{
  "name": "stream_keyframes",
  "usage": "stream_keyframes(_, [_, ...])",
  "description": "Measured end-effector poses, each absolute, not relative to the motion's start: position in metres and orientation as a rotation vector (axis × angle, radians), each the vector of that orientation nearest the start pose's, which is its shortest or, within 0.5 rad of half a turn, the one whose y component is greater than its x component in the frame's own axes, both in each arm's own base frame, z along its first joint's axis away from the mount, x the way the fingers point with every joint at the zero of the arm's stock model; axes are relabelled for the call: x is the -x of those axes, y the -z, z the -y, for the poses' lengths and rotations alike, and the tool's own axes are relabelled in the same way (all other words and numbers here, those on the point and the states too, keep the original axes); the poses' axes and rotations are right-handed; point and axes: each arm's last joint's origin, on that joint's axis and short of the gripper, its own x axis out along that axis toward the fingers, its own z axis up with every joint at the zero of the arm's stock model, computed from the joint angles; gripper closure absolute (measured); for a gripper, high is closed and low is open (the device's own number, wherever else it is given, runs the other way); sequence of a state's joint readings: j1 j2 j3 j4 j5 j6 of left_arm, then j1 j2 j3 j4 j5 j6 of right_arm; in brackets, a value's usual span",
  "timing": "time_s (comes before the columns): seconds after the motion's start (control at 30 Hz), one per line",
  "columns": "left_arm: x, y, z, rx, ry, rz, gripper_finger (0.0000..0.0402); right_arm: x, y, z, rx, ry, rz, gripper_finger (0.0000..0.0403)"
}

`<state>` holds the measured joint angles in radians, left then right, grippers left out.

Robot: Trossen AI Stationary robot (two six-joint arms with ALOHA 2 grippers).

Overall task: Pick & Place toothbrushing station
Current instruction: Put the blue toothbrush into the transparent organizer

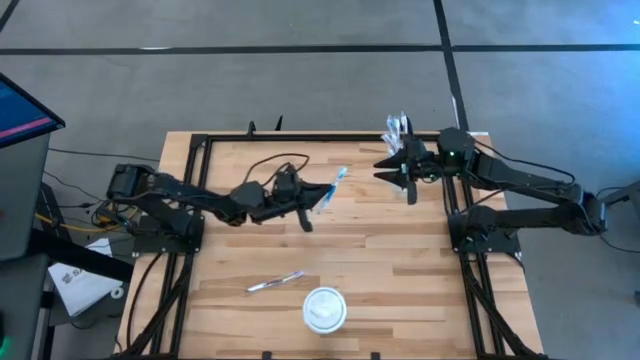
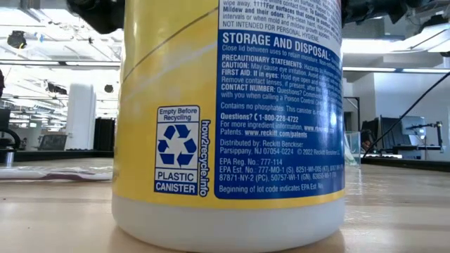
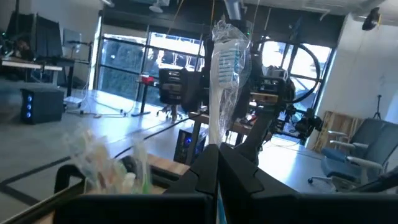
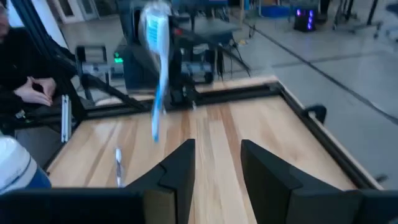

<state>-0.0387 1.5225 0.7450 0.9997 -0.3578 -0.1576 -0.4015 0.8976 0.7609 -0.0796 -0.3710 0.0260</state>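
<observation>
A blue toothbrush in a clear wrapper (image 1: pixel 333 185) sticks out of my shut left gripper (image 1: pixel 312 203) above the table's middle. It also shows in the right wrist view (image 4: pixel 158 68). My right gripper (image 1: pixel 383 169) stands open and empty a little to its right, above the table's far right part, its fingers (image 4: pixel 180 168) pointing toward the brush. A clear tumbler (image 1: pixel 397 129) with several toothbrushes stands near the far edge, behind my right gripper. A pale toothbrush (image 1: pixel 275 283) lies flat on the table near the front. My left gripper pinches the wrapped toothbrush by the middle of its handle between its two shut fingers. The brush stands across the line of the fingers and slants upward with its head end (image 3: pixel 227 50) on top. It is lifted clear of the table.
A yellow plastic canister with a white lid (image 1: pixel 325 308) stands near the front edge and fills the low view (image 2: pixel 232 119). A black frame (image 1: pixel 205 140) rims the wooden table. A person's hands (image 4: pixel 34 90) show beyond the table's left side.
</observation>
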Motion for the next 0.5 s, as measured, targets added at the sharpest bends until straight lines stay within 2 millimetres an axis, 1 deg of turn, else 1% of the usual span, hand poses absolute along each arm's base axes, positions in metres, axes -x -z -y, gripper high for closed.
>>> stream_keyframes(0.07, [-0.329,-0.259,0.0,0.194,-0.289,0.248,0.0401,-0.19,-0.316,0.067,-0.101,0.022,-0.188,0.0283])
stream_keyframes(0.27, [-0.354,-0.264,-0.011,0.184,-0.265,0.265,0.0401,-0.192,-0.32,0.06,-0.075,-0.012,-0.156,0.0283])
stream_keyframes(0.5, [-0.38,-0.268,-0.012,0.16,-0.227,0.285,0.0401,-0.193,-0.323,0.06,-0.064,-0.017,-0.128,0.0283])
